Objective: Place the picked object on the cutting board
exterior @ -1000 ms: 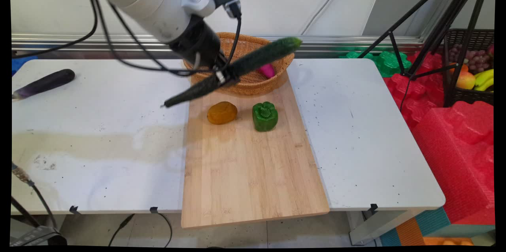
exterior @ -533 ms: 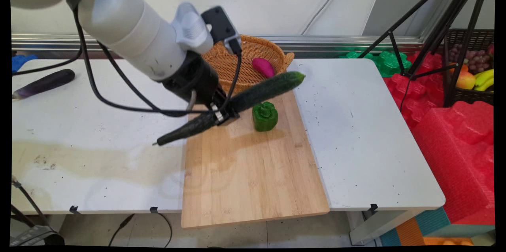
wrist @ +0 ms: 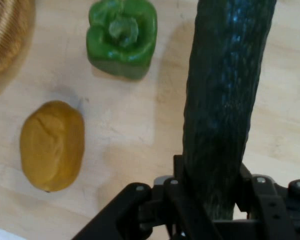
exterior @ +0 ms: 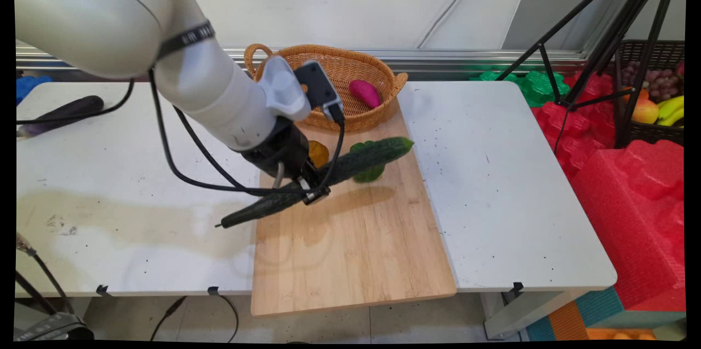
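Where the arm reaches over the wooden board [exterior: 350, 239], the hand [exterior: 312, 191] is closed on a long dark green cucumber [exterior: 328, 173], gripped near its middle and held aloft, slanting from lower left to upper right. Below it on the board: a green pepper [wrist: 122, 37] and a brownish-yellow potato [wrist: 52, 145], set apart. Behind the board: a wicker basket [exterior: 350, 67] containing one pink item [exterior: 365, 92]. Far left on the white bench [exterior: 504, 173]: a dark eggplant [exterior: 71, 110].

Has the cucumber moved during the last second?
Yes. The cucumber, clamped in the gripper, has come down from in front of the basket toward the near side, over the cutting board.
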Robot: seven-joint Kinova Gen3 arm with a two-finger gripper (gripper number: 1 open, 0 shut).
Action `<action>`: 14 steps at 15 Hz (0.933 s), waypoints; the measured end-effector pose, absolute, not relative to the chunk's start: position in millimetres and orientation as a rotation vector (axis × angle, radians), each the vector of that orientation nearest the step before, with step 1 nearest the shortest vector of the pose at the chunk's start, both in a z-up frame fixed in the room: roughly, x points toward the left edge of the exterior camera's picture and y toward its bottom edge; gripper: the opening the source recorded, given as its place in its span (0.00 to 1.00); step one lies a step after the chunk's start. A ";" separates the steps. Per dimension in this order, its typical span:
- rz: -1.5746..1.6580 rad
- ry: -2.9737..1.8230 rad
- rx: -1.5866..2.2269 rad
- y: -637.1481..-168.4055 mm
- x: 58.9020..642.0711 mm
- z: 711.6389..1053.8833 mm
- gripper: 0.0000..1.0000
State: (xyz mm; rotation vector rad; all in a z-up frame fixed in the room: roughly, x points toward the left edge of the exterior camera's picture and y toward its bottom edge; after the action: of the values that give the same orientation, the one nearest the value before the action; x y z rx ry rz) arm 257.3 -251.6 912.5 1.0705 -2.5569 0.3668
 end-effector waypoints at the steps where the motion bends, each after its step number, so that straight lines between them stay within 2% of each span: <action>1: 0.359 -2.562 1.078 -253.6 256.6 905.0 0.00; 14: 0.274 -2.618 1.040 -274.6 246.8 835.9 0.00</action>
State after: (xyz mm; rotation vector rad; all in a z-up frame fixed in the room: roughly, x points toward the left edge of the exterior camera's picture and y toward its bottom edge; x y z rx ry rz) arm 246.8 -274.6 835.9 1.0395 -2.6179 0.2740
